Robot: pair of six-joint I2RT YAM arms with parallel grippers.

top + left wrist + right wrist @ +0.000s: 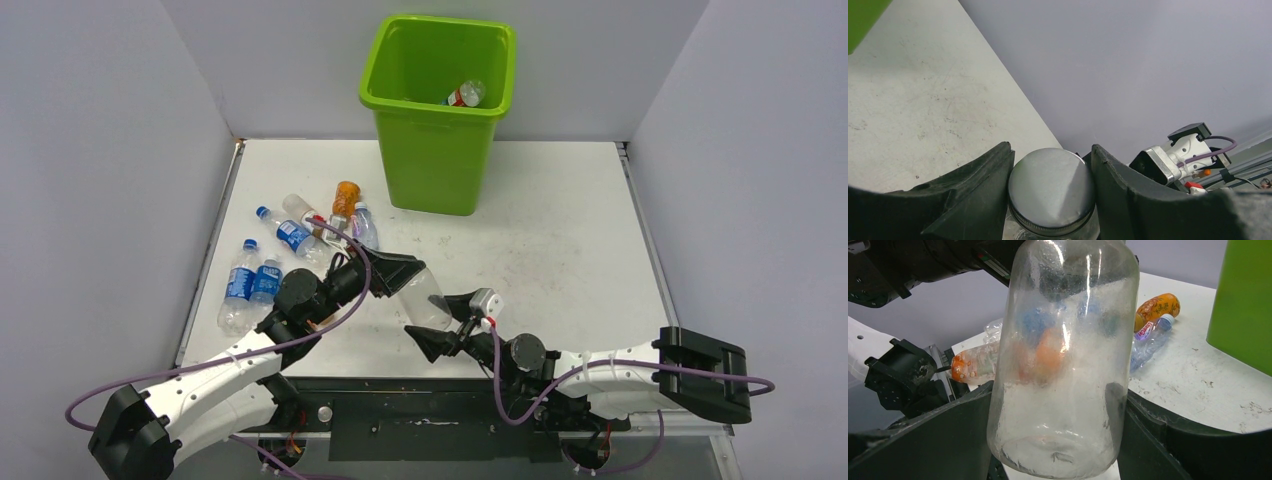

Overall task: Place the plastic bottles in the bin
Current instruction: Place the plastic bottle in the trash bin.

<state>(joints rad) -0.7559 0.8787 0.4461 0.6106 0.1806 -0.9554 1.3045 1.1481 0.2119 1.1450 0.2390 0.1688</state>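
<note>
A clear wide bottle (425, 300) with a silver lid (1050, 187) hangs high over the table's near middle, between both arms. My left gripper (405, 275) (1052, 150) is shut on its lid end. My right gripper (450, 325) (1060, 390) is shut on its base, both fingers against the clear wall (1063, 365). The lime-green bin (440, 150) stands at the back centre with one bottle (466, 94) inside. More plastic bottles lie left of the arms: blue-labelled ones (290, 235) (240, 285), an orange one (346, 197) (1158, 307) and a clear one (364, 228) (1148, 340).
Grey walls close the table on the left, back and right. The bin's green side (1245, 305) fills the right edge of the right wrist view. Another crushed orange-labelled bottle (973, 365) shows behind the held one.
</note>
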